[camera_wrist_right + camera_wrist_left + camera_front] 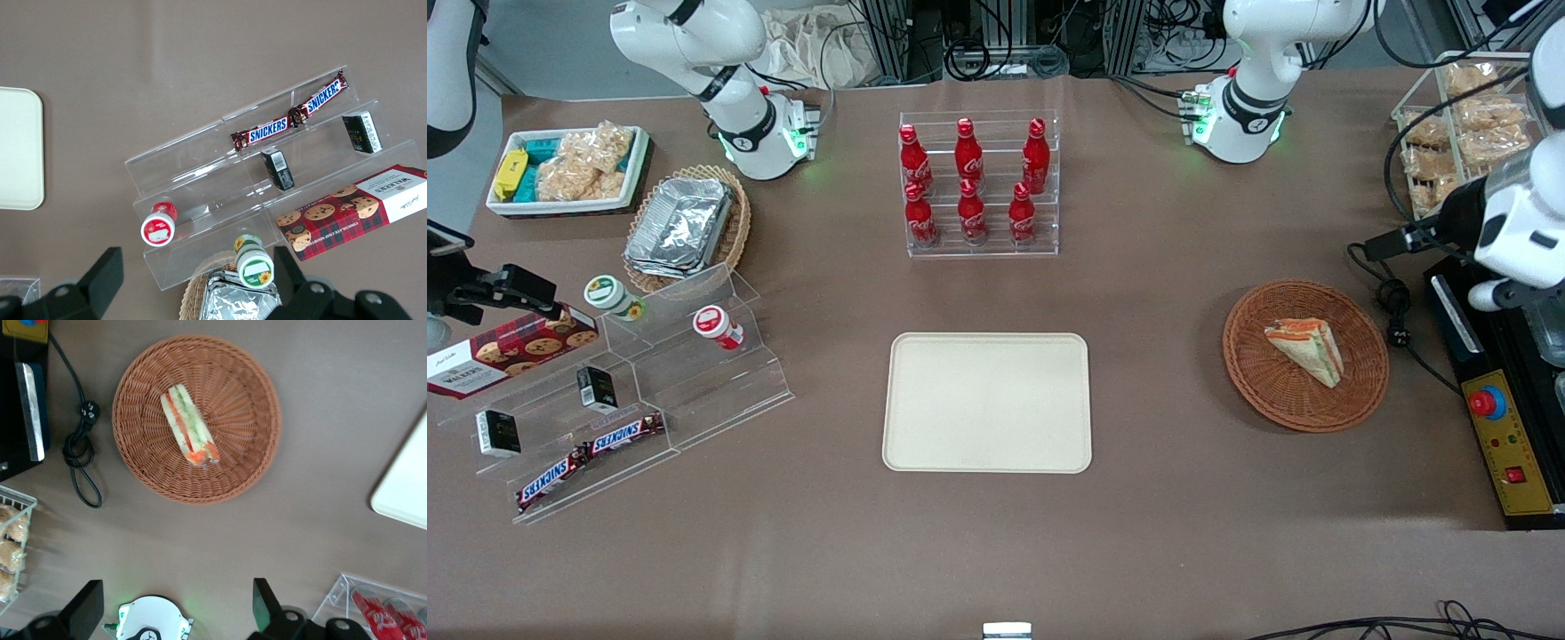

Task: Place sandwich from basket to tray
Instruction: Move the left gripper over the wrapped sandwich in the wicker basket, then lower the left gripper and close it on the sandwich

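Observation:
The sandwich [1307, 348] is a wrapped wedge of pale bread with green and orange filling. It lies in the round reddish-brown wicker basket [1254, 373], toward the working arm's end of the table. The cream tray [987, 402] lies bare at the table's middle. My left gripper [1423, 233] hangs high over the table edge beside the basket, well clear of it. In the left wrist view the gripper [177, 583] is open wide and empty, with the sandwich [190, 427] and the basket [253, 420] far below, and a corner of the tray [407, 493] showing.
A clear rack of red cola bottles [978, 187] stands farther from the front camera than the tray. A black control box [1507, 444] and a looped cable [1396, 311] lie beside the basket. A wire rack of bagged snacks [1458, 124] stands nearby. Acrylic steps with snacks [631, 418] lie toward the parked arm's end.

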Tool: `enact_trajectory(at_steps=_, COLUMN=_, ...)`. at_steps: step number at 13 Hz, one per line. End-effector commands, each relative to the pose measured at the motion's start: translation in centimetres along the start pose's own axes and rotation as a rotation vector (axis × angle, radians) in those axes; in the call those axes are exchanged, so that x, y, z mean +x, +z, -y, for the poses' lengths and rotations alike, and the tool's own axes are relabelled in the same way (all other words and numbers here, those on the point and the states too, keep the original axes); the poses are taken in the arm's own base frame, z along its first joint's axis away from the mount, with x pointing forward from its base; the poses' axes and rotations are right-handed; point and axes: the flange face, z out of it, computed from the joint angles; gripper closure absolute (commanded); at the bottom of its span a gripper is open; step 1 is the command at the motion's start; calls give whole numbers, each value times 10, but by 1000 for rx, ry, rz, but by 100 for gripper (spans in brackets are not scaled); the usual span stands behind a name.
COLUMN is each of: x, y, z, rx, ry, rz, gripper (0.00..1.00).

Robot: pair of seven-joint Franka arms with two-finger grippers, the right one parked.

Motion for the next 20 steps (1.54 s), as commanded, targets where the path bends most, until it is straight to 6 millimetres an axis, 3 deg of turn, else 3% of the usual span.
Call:
enact_trajectory(at_steps=1, x=14, y=64, z=18, rx=-26, ry=-73, rz=-17, gripper=0)
enact_trajectory(at_steps=3, x=31, y=132, z=24, rx=-35, ry=-154, rz=-48, gripper=0)
enact_trajectory(at_steps=6, x=53, y=202, z=25, rx=-51, ry=-263, rz=-75, gripper=0)
enact_trajectory(at_steps=12, x=76, y=274, z=7, rx=-61, ry=-478, rz=-76, gripper=1)
enact_trajectory(at_steps=13, x=77, y=282, z=3, rx=-55, ry=-475, rz=-71, gripper=17)
enact_trajectory(at_steps=15, x=77, y=294, z=1, rx=-40, ry=-459, rz=-59, gripper=91)
enact_trajectory(at_steps=16, x=78, y=301, z=1, rx=-28, ry=-440, rz=-52, gripper=100)
enact_trajectory(at_steps=18, x=79, y=301, z=1, rx=-25, ry=-412, rz=-53, gripper=100)
enact_trajectory(at_steps=20, x=75, y=269, z=1, rx=-35, ry=-391, rz=-74, gripper=100)
